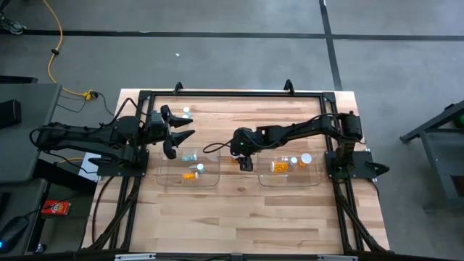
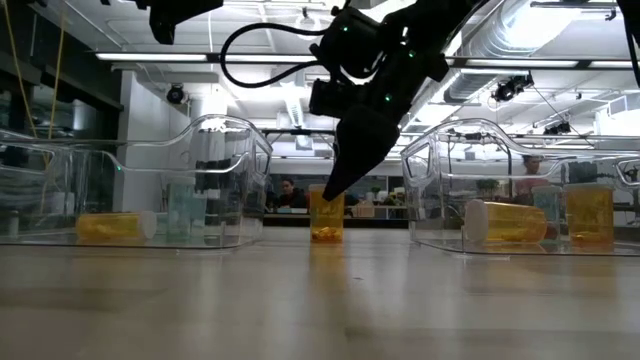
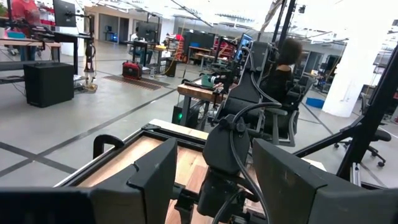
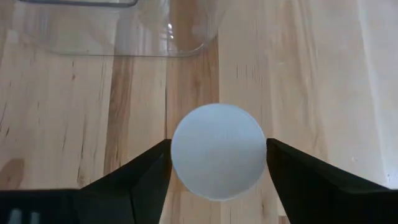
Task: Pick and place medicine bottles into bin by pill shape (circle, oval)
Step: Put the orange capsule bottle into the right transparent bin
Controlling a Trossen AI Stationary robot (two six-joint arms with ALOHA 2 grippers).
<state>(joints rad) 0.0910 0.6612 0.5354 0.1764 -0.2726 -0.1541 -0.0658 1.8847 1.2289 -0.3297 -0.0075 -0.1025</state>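
Observation:
An amber bottle (image 2: 327,217) with a white cap (image 4: 217,151) stands upright on the table between two clear bins. My right gripper (image 1: 245,161) comes down on it from above, one finger on each side of the cap. The left bin (image 1: 165,174) holds a teal bottle (image 1: 190,156) and an amber bottle (image 1: 190,175). The right bin (image 1: 313,177) holds amber bottles (image 1: 279,166). My left gripper (image 1: 180,132) is open and empty, raised near the left bin's far left corner. My right gripper is closing on the amber bottle at its white cap's rim (image 4: 175,149) with its two fingers. The fingers (image 4: 146,171) point down from above. The bottle stands upright with its base on the table (image 2: 327,240).
Two more small bottles (image 1: 186,112) stand near the table's far edge, behind my left gripper. The black frame (image 1: 232,93) runs around the table's far and side edges. Bare wood lies toward the near edge (image 1: 239,217).

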